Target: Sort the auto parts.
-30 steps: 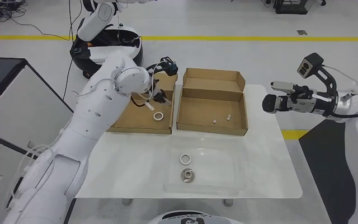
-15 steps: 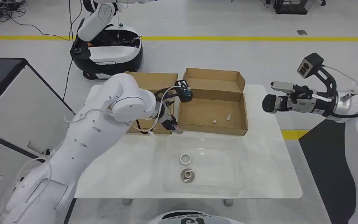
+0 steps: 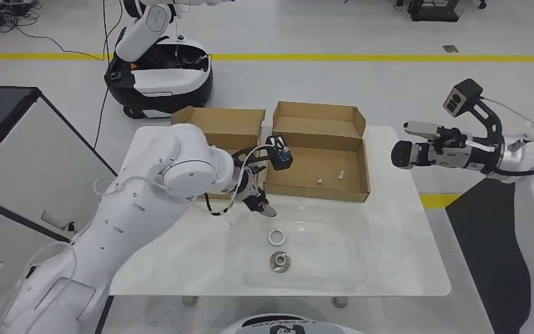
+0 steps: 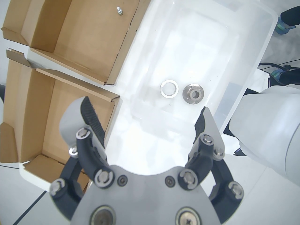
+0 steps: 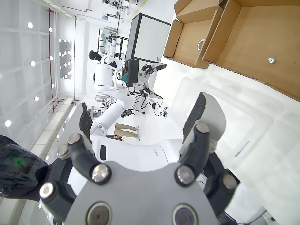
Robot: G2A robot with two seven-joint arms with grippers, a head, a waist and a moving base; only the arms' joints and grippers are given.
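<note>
Metal ring (image 4: 169, 89) looks light, stiff, slippery; I'd pinch across its rim. My left claw (image 4: 145, 110) hangs wide, empty.

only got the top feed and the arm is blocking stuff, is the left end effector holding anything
Observer: No. The left wrist view shows the left end effector open and empty.
Operator: ok, anything in the box under that arm
Observer: Yes. The right wrist view shows one ring lying in the left cardboard box.
Operator: and the other arm, open or shut
Observer: Open. In its own wrist view the right end effector is spread wide with nothing in it.
</note>
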